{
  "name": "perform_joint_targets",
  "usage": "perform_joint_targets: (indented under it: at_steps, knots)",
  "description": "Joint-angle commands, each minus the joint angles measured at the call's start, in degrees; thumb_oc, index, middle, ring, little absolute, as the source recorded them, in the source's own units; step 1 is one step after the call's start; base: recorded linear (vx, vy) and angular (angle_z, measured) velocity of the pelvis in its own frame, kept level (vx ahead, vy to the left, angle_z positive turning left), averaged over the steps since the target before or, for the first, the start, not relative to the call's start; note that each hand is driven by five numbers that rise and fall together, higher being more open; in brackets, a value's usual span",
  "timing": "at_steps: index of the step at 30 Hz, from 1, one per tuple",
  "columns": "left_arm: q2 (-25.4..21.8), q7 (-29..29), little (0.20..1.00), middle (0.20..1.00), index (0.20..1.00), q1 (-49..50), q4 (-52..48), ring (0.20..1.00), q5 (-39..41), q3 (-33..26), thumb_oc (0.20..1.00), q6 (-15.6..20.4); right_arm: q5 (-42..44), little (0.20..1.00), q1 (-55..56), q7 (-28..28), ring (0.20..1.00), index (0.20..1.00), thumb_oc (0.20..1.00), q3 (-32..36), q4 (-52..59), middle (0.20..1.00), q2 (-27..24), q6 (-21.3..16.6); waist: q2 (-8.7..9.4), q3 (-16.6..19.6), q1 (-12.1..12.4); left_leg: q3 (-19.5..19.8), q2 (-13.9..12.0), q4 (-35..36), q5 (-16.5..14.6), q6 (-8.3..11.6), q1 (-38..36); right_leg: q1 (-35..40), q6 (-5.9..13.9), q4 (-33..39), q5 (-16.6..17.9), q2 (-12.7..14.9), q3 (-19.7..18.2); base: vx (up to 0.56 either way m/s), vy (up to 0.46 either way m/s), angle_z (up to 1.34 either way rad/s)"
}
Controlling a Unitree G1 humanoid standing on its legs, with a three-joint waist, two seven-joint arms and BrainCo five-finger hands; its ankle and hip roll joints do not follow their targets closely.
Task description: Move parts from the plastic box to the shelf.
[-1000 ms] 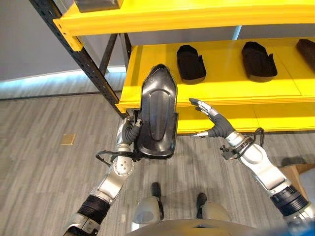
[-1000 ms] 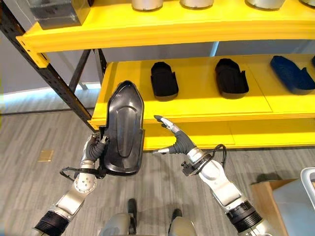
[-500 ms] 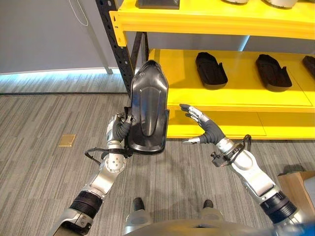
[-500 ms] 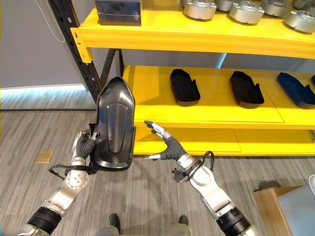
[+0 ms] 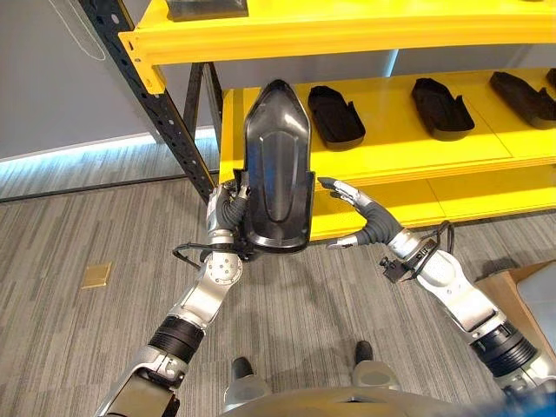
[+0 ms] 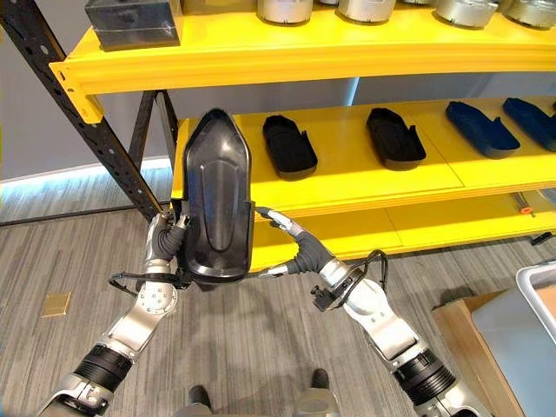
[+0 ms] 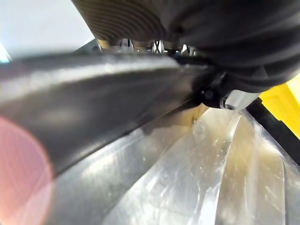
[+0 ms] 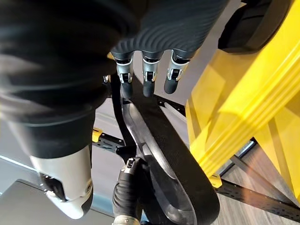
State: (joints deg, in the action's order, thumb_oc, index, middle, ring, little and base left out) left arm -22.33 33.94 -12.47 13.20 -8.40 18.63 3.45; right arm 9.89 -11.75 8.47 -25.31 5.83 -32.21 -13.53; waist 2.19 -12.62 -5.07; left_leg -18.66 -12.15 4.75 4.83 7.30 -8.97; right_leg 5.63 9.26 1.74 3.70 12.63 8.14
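Note:
A large black shell-shaped part [image 5: 276, 169] stands upright in front of the yellow shelf [image 5: 391, 161], its pointed end up. My left hand [image 5: 228, 213] is shut on its lower left edge from behind. My right hand [image 5: 365, 221] is open, fingers spread, right beside the part's right edge; I cannot tell whether it touches. In the right wrist view the straight fingers [image 8: 146, 75] reach toward the part [image 8: 164, 159], with the left hand [image 8: 125, 192] below it. The left wrist view shows the part's glossy surface [image 7: 93, 103] very close.
Two black parts [image 5: 336, 115] [image 5: 441, 106] [image 5: 521, 91] and blue ones [image 6: 482, 129] lie on the middle level. A dark box [image 6: 133, 22] and silver round parts [image 6: 280, 9] sit on the top level. A black upright post [image 5: 148, 104] stands left. A grey plastic box [image 6: 543, 287] is at lower right.
The camera has shifted. My right hand has come closer to the part's right edge. The left hand keeps its hold and the part stays upright before the shelf.

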Motion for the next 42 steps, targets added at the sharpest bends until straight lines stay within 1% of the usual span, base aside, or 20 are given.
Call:
perform_joint_targets:
  at_steps: [1,4,5,7,9,10,11,14,16,18,21,24,26,29,32,35,38,40,41,42]
  knots:
    - [-0.4,-0.2,0.2,0.2,0.2,-1.7,-1.8,0.2,-1.8,-0.7,0.2,3.6,1.0,1.0,-2.5,0.3,1.0,1.0,1.0,1.8,2.4,1.0,1.4,-1.9,1.35,1.2,2.1,3.6,0.9,-8.6,-4.2,-4.3,2.6,-0.2,-1.59,-4.8,-1.2,0.8,3.2,-0.06,0.22,-0.31]
    - [-0.4,-1.6,0.2,0.2,0.2,-2.3,-1.6,0.2,-1.9,-0.4,0.2,2.9,-0.8,1.0,-2.9,1.5,1.0,1.0,1.0,2.3,0.4,1.0,0.6,-1.3,1.87,0.9,2.6,0.3,1.3,-9.5,-5.6,-5.04,1.4,0.6,-1.28,-6.1,-1.5,1.0,7.2,-0.1,0.257,-0.28]
    - [-0.5,-1.5,0.2,0.2,0.2,-2.9,-2.0,0.2,-1.4,-0.2,0.2,1.5,-0.4,1.0,-3.5,2.6,1.0,1.0,1.0,2.3,-0.8,1.0,0.6,-1.7,1.91,0.6,3.0,-0.6,1.3,-9.1,-5.4,-5.24,0.9,0.4,-1.09,-7.4,-1.7,0.9,9.3,-0.05,0.16,-0.24]
    - [-1.2,-1.1,0.2,0.2,0.2,-3.7,-1.6,0.2,-0.6,-0.4,0.2,0.0,0.9,1.0,-4.8,5.3,1.0,1.0,1.0,2.3,-2.9,1.0,1.0,-2.9,2.17,-0.2,3.5,-2.8,1.6,-7.5,-5.2,-5.7,-1.0,-1.5,0.56,-11.2,0.9,1.9,12.4,0.05,0.078,-0.47]
    - [-1.4,-1.4,0.2,0.2,0.2,-3.3,-2.4,0.2,-1.4,-0.9,0.2,-0.6,1.6,1.0,-4.9,6.5,1.0,1.0,1.0,2.2,-3.5,1.0,1.2,-3.9,2.38,-0.4,3.5,-2.7,1.8,-6.0,-5.9,-5.12,-3.0,-1.8,1.69,-7.7,2.2,1.6,12.9,0.19,-0.121,-1.0]
    - [-1.1,-1.4,0.2,0.2,0.2,-3.3,-3.1,0.2,-2.2,-0.8,0.2,-0.8,1.9,1.0,-4.7,6.2,1.0,1.0,1.0,2.2,-3.1,1.0,0.8,-4.1,3.08,-0.5,2.9,-1.7,2.3,-5.7,-5.3,-5.51,-2.3,-3.0,1.38,-3.4,4.8,0.8,10.5,0.32,-0.369,-0.84]
    - [-0.7,-0.7,0.2,0.2,0.2,-3.8,-3.7,0.2,-2.9,1.7,0.2,-0.5,0.6,1.0,-3.5,4.1,1.0,1.0,1.0,2.0,-0.3,1.0,0.6,-3.2,3.44,-0.6,0.2,3.9,3.2,-4.7,-6.6,-6.6,-1.8,-7.4,1.4,-1.5,7.2,-1.2,-1.6,0.27,-0.349,-0.28]
    - [0.0,0.2,0.2,0.2,0.2,-4.2,-3.2,0.2,-2.9,3.1,0.2,0.0,0.7,1.0,-2.6,4.0,1.0,1.0,1.0,2.5,0.6,1.0,-0.2,-3.8,3.29,0.0,-0.8,6.6,3.3,-4.1,-6.0,-6.27,-0.7,-7.6,0.08,-0.7,6.0,-2.9,-5.6,0.15,-0.194,1.37]
    - [0.2,1.2,0.2,0.2,0.2,-4.7,-2.9,0.2,-3.0,3.6,0.2,0.7,1.1,1.0,-4.0,5.3,1.0,1.0,1.0,2.7,0.0,1.0,-0.9,-4.4,3.03,0.0,-0.8,7.0,2.9,-4.0,-5.4,-5.21,0.4,-7.9,-1.05,-1.0,4.6,-3.8,-4.7,0.04,-0.164,0.88]
    - [-0.2,1.8,0.2,0.2,0.2,-6.0,-3.0,0.2,-3.0,3.4,0.2,1.6,0.8,1.0,-7.6,6.0,1.0,1.0,1.0,2.2,-0.1,1.0,-1.7,-3.9,2.54,-0.8,-0.4,7.0,1.3,-4.2,-3.8,-3.84,2.9,-8.7,-2.42,-2.2,2.7,-4.5,-3.6,0.0,-0.215,-0.03]
    - [-1.1,0.8,0.2,0.2,0.2,-6.8,-4.0,0.2,-2.0,2.7,0.2,2.5,0.2,1.0,-10.2,5.9,1.0,1.0,1.0,2.5,1.9,1.0,-4.0,-2.2,2.31,-1.9,-0.2,8.1,-1.1,-5.3,-2.0,-3.06,5.6,-9.6,-4.3,-5.2,0.0,-5.4,-2.7,0.04,-0.21,0.29]
    - [-1.2,0.2,0.2,0.2,0.2,-6.9,-4.6,0.2,-1.6,2.5,0.2,2.6,0.5,1.0,-11.7,6.0,1.0,1.0,1.0,2.7,2.1,1.0,-5.8,-1.9,2.18,-2.2,0.1,8.2,-2.0,-5.9,-1.1,-2.72,6.4,-9.5,-5.12,-6.6,-1.3,-5.6,-1.2,0.08,-0.144,0.28]
    - [-1.0,-1.0,0.2,0.2,0.2,-6.6,-5.0,0.2,-1.8,2.6,0.2,2.4,0.1,1.0,-12.2,5.6,1.0,1.0,1.0,3.0,2.6,1.0,-6.9,-1.8,1.96,-2.2,0.3,8.7,-2.5,-7.1,0.3,-2.46,7.2,-9.1,-5.74,-7.5,-2.2,-5.8,-0.5,0.12,-0.138,0.4]
    - [-0.5,-2.4,0.2,0.2,0.2,-5.0,-5.3,0.2,-2.3,3.3,0.2,1.3,1.5,1.0,-11.9,2.0,1.0,1.0,1.0,4.0,2.0,1.0,-7.7,-2.0,1.56,-1.5,0.5,8.3,-2.5,-8.4,0.4,-2.51,6.8,-7.8,-6.27,-8.7,-3.3,-5.7,1.1,0.2,-0.147,0.34]
    - [-0.2,-2.0,0.2,0.2,0.2,-3.2,-5.6,0.2,-2.9,3.2,0.2,1.0,2.3,1.0,-10.9,-0.6,1.0,1.0,1.0,5.3,1.0,1.0,-6.4,-2.3,0.9,-0.9,0.6,8.2,-2.6,-8.9,0.6,-2.43,5.9,-6.8,-6.85,-10.0,-4.6,-5.7,1.9,0.16,-0.134,0.2]
    - [-0.4,-0.8,0.2,0.2,0.2,-1.7,-6.5,0.2,-3.3,2.1,0.2,0.6,2.4,1.0,-9.2,0.0,1.0,1.0,1.0,6.1,0.6,1.0,-4.6,-3.1,0.04,-0.4,0.7,8.2,-2.9,-9.0,1.6,-2.13,5.1,-6.1,-7.62,-10.9,-5.9,-6.1,2.4,0.13,-0.166,0.04]
    - [-1.0,0.1,0.2,0.2,0.2,-0.1,-7.4,0.2,-3.3,0.3,0.2,0.6,1.8,1.0,-6.3,1.1,1.0,1.0,1.0,6.4,1.4,1.0,-3.2,-3.6,-0.77,0.0,0.3,6.4,-3.7,-10.7,4.3,-1.4,5.4,-5.3,-8.86,-10.6,-6.9,-7.0,3.5,0.1,-0.197,0.12]
    - [-1.3,-0.1,0.2,0.2,0.2,-0.2,-7.5,0.2,-3.1,-0.3,0.2,0.8,1.1,1.0,-4.4,0.8,1.0,1.0,1.0,6.9,2.1,1.0,-2.5,-3.4,-1.0,0.0,-0.2,3.8,-5.8,-15.1,9.0,0.32,8.6,-3.9,-9.93,-9.6,-7.2,-7.7,5.4,0.07,-0.223,0.37]
    - [-1.6,0.9,0.2,0.2,0.2,-1.2,-6.6,0.2,-3.3,-1.1,0.2,1.5,0.2,1.0,-3.4,1.2,1.0,1.0,1.0,6.7,1.8,1.0,-1.8,-4.5,-0.93,0.2,-1.0,2.0,-4.7,-13.8,6.0,-0.62,8.2,-3.7,-9.62,-9.6,-7.6,-7.7,6.0,0.08,-0.179,0.84]
    - [-1.8,1.8,0.2,0.2,0.2,-1.3,-6.5,0.2,-3.7,-1.3,0.2,1.2,0.2,1.0,-3.5,1.2,1.0,1.0,1.0,6.0,1.7,1.0,-1.5,-4.7,-1.11,0.2,-0.6,3.7,-2.5,-13.1,4.5,-1.58,8.2,-3.9,-9.32,-9.9,-7.6,-8.0,5.1,0.1,-0.14,0.96]
